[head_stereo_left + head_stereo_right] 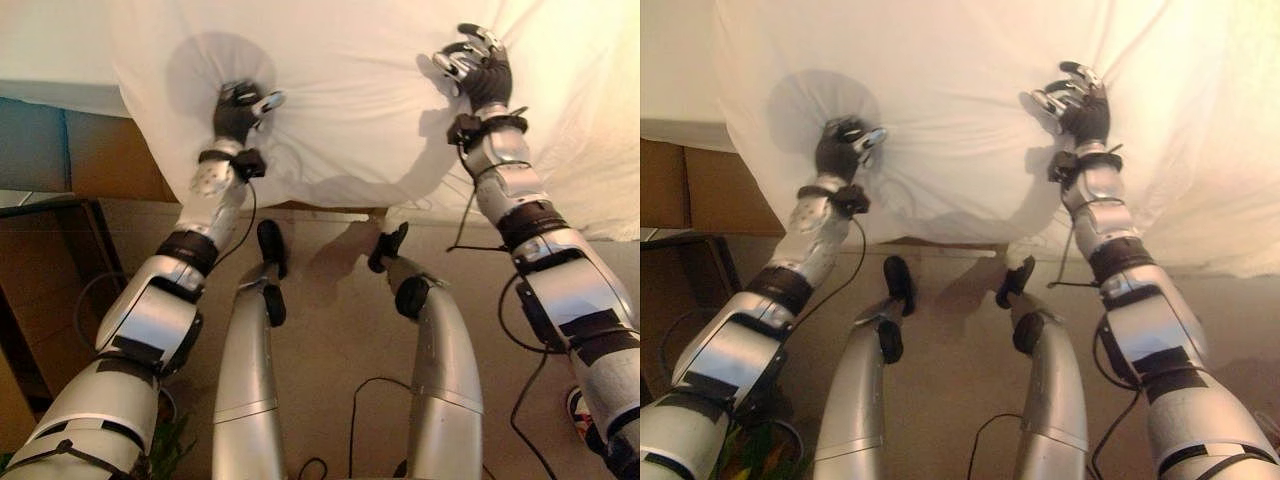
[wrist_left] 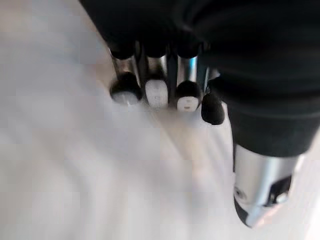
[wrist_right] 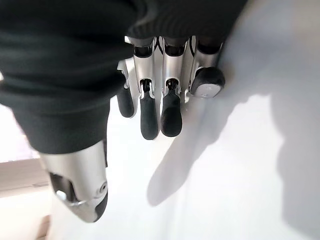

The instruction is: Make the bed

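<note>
Your inventory by material:
- sheet [image 1: 370, 90]: white woven cloth, matt, soft, with shallow creases where it drapes over the bed's edge.
- left hand [image 1: 238, 108]: dark ribbed cover, matt, rubbery look; fingers [image 2: 156, 75] of brushed silver metal, with glossy dark tips.
- right hand [image 1: 478, 65]: same matt ribbed cover; silver fingers [image 3: 170, 107] with smooth sheen, and matt dark pads.
- floor [image 1: 340, 330]: tan, smooth, dull finish.

Both arms: the left arm [image 1: 150, 320] and the right arm [image 1: 580, 300] have silver-grey shells broken by black bands at the joints. The left robot hand [image 1: 240, 108] and the right robot hand [image 1: 478, 62] have a dark cover [image 2: 260, 60] over back and wrist. Fingers [image 3: 170, 107] are silver and dark-tipped, as is the thumb [image 3: 80, 190].
</note>
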